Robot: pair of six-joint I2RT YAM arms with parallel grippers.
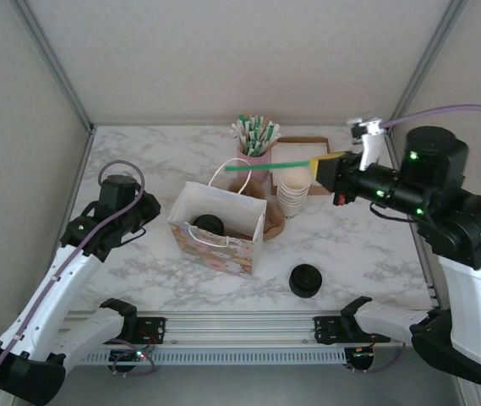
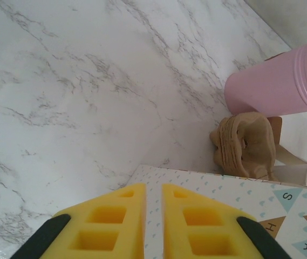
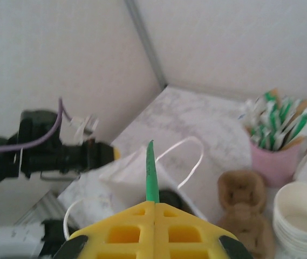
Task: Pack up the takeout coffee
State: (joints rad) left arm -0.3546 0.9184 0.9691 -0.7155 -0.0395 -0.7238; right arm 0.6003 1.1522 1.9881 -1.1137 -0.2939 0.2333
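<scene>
The takeout coffee (image 1: 209, 224) is sitting inside the paper gift bag (image 1: 219, 245), with its black lid showing. The right gripper (image 1: 318, 162) is hanging beyond the bag's far rim, its jaws pressing together on a green stick (image 1: 265, 167). Brown sleeves (image 1: 274, 224), a cup stack (image 1: 293, 193) and a pink holder (image 1: 255, 159) of packets are crowding the bag's far right. The left gripper (image 2: 153, 186) is hovering at the bag's left edge with its fingers nearly together; it cannot be told whether they are pinching paper. Pennants on the bag are showing the letters S, B and A. A loose black lid is lying on open marble table (image 1: 350, 245) to the bag's near right.

Marble-patterned table (image 1: 367, 245) smooth; gift bag (image 1: 215, 245) matt paper; loose lid (image 1: 305, 280) black plastic
</scene>
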